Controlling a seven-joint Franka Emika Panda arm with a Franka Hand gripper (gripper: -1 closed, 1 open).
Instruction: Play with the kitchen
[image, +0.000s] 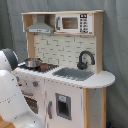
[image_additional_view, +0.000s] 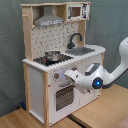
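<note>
The kitchen (image: 65, 75) (image_additional_view: 50, 65) of pale wood and white panels shows in both exterior views, with hood (image_additional_view: 47, 20), dotted backsplash (image: 62, 50), black faucet (image: 85, 59) (image_additional_view: 75, 39), sink (image: 74, 73) (image_additional_view: 82, 50) and a metal pot (image: 32, 62) (image_additional_view: 51, 56) on the stovetop. In the second exterior view my gripper (image_additional_view: 67, 75) points at the front panel beside the knobs (image_additional_view: 56, 76), just above the windowed oven door (image_additional_view: 64, 96). In the first exterior view my white arm (image: 10, 95) hides the gripper and part of the oven front.
A toy microwave (image: 74, 22) (image_additional_view: 75, 11) sits in the top shelf. A white door with a dispenser (image: 62, 106) is below the sink. The kitchen stands on a wooden table (image_additional_view: 100, 112) before a grey curtain (image: 117, 45).
</note>
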